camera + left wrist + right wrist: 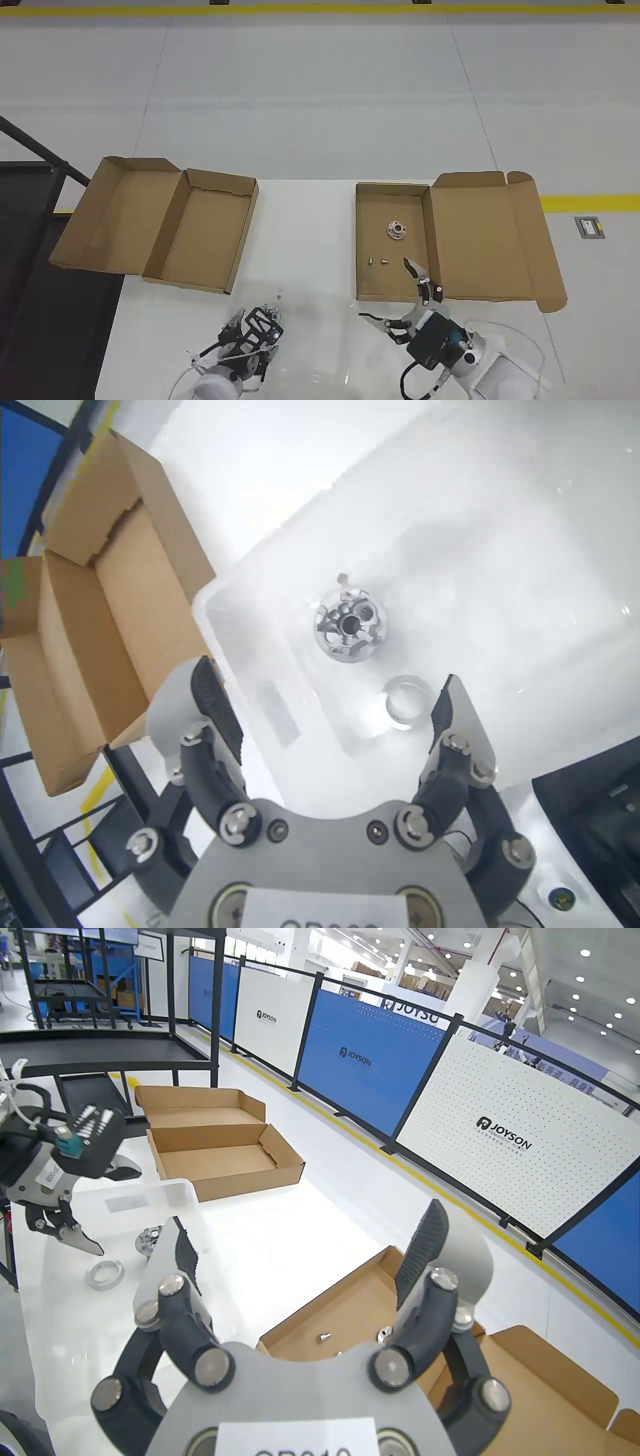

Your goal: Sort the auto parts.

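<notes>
Ring: a plain silver metal ring (408, 701) lies flat in a translucent white plastic bin (240, 680), just beside one fingertip of the left gripper (327, 680).
Hub: a round silver metal hub (351, 626) with a dark centre bore sits in the bin, near the ring and not touching it. A small pale pin (342, 578) lies just past it.
Left gripper: it hangs over the bin, jaws spread wide with nothing between them.
Right gripper: the right gripper (305, 1223) is off the bin's right side, jaws wide apart and holding nothing.
Right box: an open brown cardboard box (393, 215) to the bin's right holds a flanged metal disc (396, 231) and small screws (372, 259).
Left box: a second open brown cardboard box (200, 235) lies beyond the bin's left corner.
Views: the left wrist view looks straight down the hub's bore. The right wrist view takes the ring and hub from the side, under the left gripper. The top view lays out both boxes together.
Writing: each gripper's base carries a white printed sticker, cut off by the frame's edge in its own wrist view. Blue and white partition panels (370, 1053) behind bear a printed logo.
</notes>
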{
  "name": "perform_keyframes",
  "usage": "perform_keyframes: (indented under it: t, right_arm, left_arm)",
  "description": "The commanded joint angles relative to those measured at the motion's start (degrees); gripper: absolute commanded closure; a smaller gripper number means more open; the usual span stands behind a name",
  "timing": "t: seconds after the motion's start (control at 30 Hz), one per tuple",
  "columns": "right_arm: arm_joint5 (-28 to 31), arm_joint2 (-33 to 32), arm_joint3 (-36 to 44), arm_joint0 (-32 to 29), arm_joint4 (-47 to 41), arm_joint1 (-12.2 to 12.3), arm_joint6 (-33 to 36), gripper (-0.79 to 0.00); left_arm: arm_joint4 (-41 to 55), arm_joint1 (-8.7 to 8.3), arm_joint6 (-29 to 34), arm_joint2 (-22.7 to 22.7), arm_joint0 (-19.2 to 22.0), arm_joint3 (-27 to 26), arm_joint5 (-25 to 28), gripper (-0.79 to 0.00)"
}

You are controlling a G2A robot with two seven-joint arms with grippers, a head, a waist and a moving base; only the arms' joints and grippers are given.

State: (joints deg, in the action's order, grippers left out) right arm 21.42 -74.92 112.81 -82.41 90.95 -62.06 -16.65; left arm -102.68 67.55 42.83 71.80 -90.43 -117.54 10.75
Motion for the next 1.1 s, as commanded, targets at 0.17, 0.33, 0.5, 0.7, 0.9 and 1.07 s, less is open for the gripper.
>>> perform_keyframes:
  t: [0.17,0.33,0.5,0.7,0.9,1.07]
  right_arm:
    - [-0.01,0.00,0.00,-0.03,0.01,0.00,-0.01,-0.785]
    - [-0.01,0.00,0.00,-0.03,0.01,0.00,-0.01,-0.785]
    - [-0.01,0.00,0.00,-0.03,0.01,0.00,-0.01,-0.785]
    - [-0.01,0.00,0.00,-0.03,0.01,0.00,-0.01,-0.785]
    - [-0.01,0.00,0.00,-0.03,0.01,0.00,-0.01,-0.785]
    - [-0.01,0.00,0.00,-0.03,0.01,0.00,-0.01,-0.785]
  left_arm:
    - [3.87,1.79,7.08,-5.17,8.84,7.37,-4.40,-0.785]
    - [5.80,2.64,7.92,-6.76,12.62,11.16,-5.87,-0.785]
    - [7.40,3.31,7.46,-7.55,14.65,13.80,-7.71,-0.785]
    - [7.85,3.84,7.60,-8.12,16.15,16.06,-8.56,-0.345]
    - [7.44,4.17,8.84,-8.08,16.62,16.81,-9.09,0.000]
    - [8.20,4.29,8.40,-7.55,15.79,15.00,-8.82,0.000]
